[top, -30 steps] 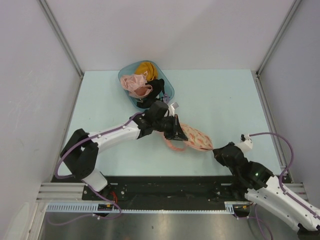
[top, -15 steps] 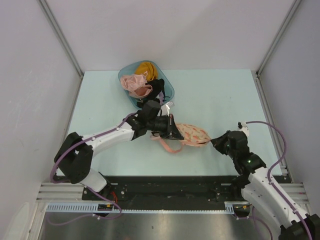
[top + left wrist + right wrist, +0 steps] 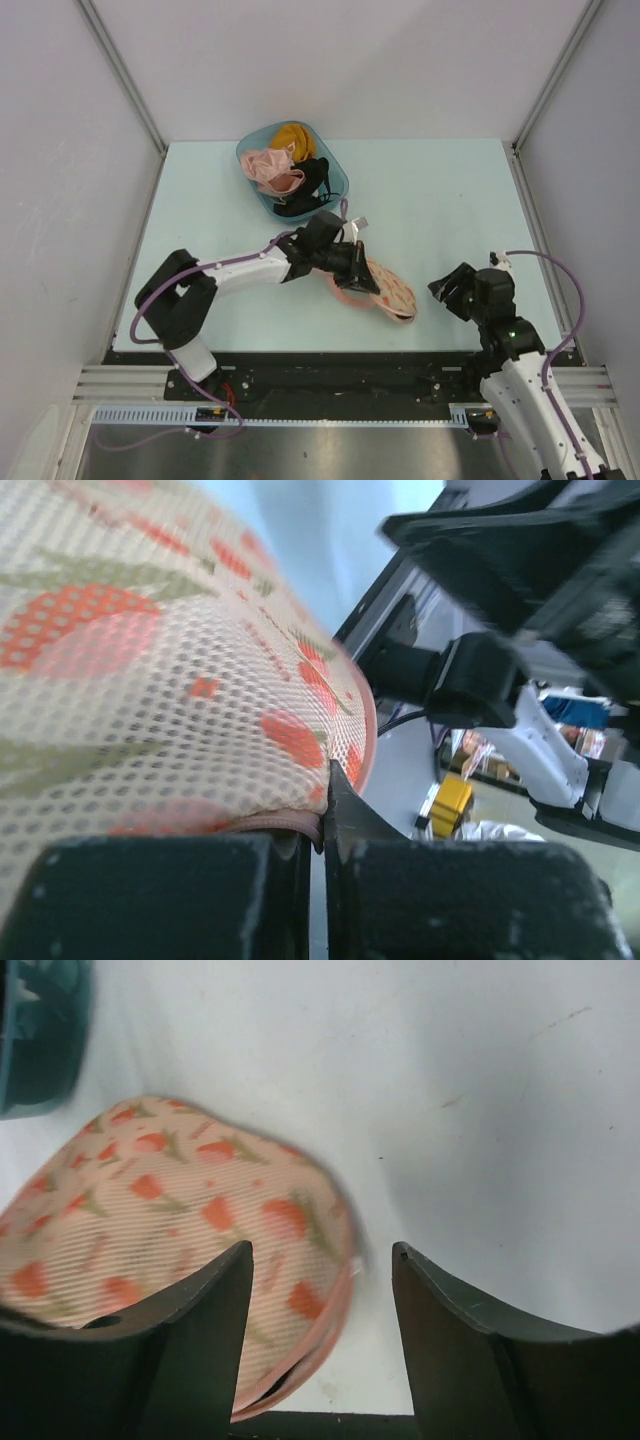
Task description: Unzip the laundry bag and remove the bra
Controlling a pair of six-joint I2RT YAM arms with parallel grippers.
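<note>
Got the laundry bag (image 3: 388, 292) held up off the surface (image 3: 460, 200), front-middle, between the two arms; long axis on a diagonal, running far-left to near-right; far-left end tucked under the left end effector (image 3: 362, 280), near-right end pointing toward the front edge, over on the right arm's side.

Left end effector clenched on the pouch; from the left wrist, both fingers (image 3: 150, 900) pressed together with the pink rim (image 3: 270, 825) pinched in the seam between them; mesh with the orange-pink motifs bulging right above, filling most of that view. Can't make out a zip pull anywhere, so no telling how far open or closed the thing is.

Right end effector (image 3: 445, 292) released, jaws spread wide; sitting just off the bag's near-right end, not touching it. From the right wrist, a rounded lobe of the bag hanging above the surface beyond the fingers, mostly over toward the left one; pink edge showing along the lobe's lower side.

Further back and a bit left, a teal tub (image 3: 338, 180), apart from the bag; inside it a pink bra (image 3: 268, 168), a mustard-yellow one (image 3: 293, 138) and a black garment (image 3: 305, 190) spilling toward the near rim.
</note>
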